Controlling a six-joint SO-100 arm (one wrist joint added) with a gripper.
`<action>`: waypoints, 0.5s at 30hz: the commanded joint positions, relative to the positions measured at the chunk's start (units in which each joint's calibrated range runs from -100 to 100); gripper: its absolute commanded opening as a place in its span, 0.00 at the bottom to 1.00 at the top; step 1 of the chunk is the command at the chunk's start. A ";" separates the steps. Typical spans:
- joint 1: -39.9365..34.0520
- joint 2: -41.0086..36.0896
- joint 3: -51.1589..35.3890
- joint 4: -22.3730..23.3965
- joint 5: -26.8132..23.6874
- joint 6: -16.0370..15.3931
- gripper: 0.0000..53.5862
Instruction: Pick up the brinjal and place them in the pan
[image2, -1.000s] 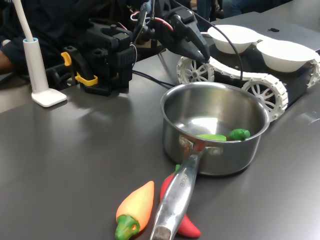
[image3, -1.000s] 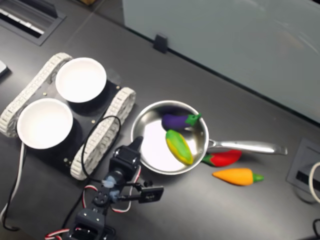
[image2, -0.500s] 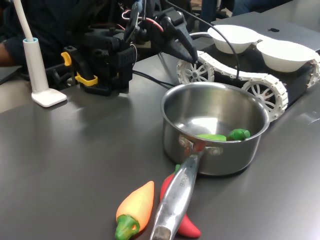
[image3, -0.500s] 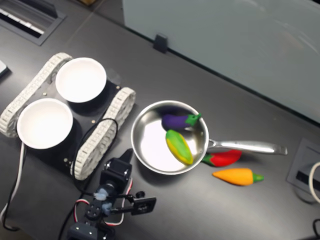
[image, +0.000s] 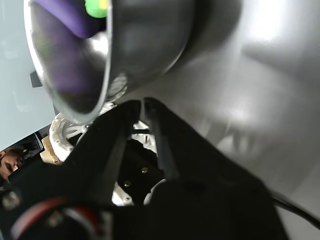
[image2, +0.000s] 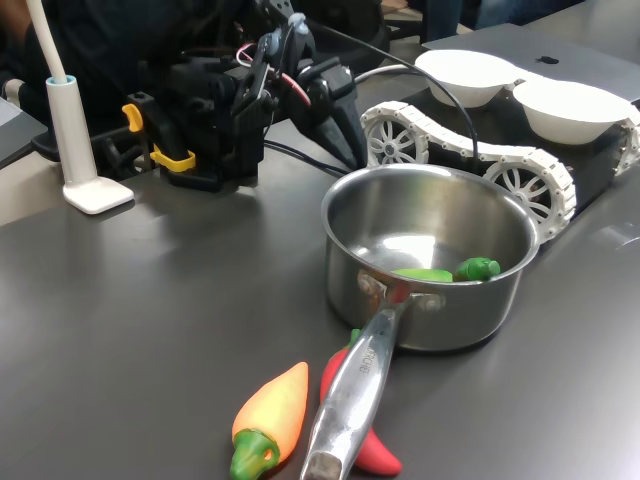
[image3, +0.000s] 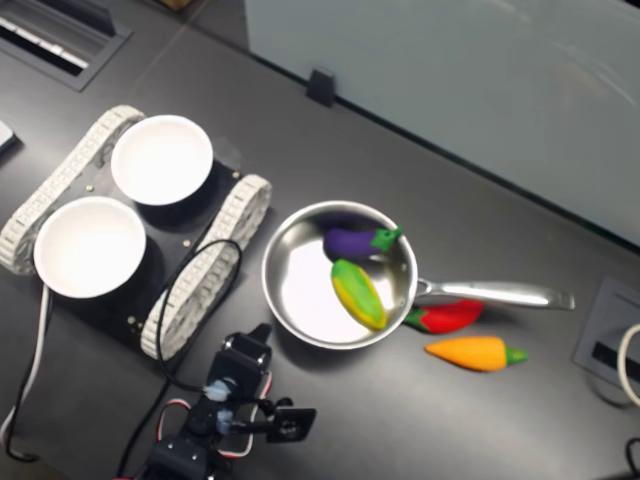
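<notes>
Second exterior view: end effector nearly closed, empty, farther from pan than before; brinjal inside.

The pan is shiny polished steel; the brinjal inside looks matte purple plastic; the dark grey surface has a smooth, slightly reflective sheen.

The brinjal lies inside the pan, beside a toy corn cob. In the second exterior view, a toy chilli sits under the pan handle; two bowls stand at the second exterior view's left.
</notes>
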 joint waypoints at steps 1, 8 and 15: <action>1.33 -0.83 1.05 0.53 0.24 -0.55 0.00; 2.71 -0.83 6.13 0.02 0.24 -0.55 0.00; 2.82 -0.83 8.86 -2.20 0.05 -0.47 0.00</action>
